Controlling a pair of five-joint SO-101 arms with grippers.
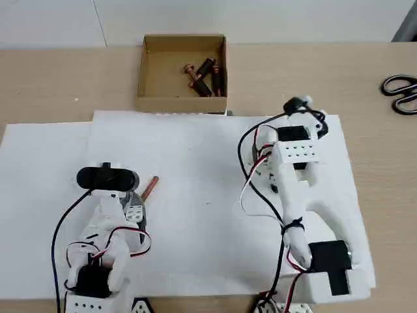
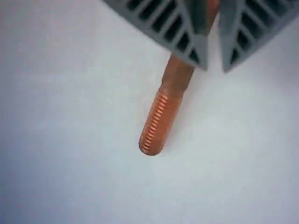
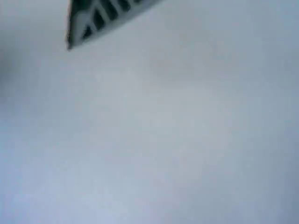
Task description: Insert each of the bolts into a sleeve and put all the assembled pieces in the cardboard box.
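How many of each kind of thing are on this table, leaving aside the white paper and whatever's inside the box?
Robot arms: 2
Cardboard box: 1
Copper bolt: 1
Scissors: 1
Total: 5

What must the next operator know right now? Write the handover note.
Left claw: shut on a copper bolt, threaded end sticking out over the white paper.
Right claw: over the paper farther right; grip unclear.
Done: assembled pieces lie in the cardboard box.
Left to do: fit this bolt into a sleeve, then box it.
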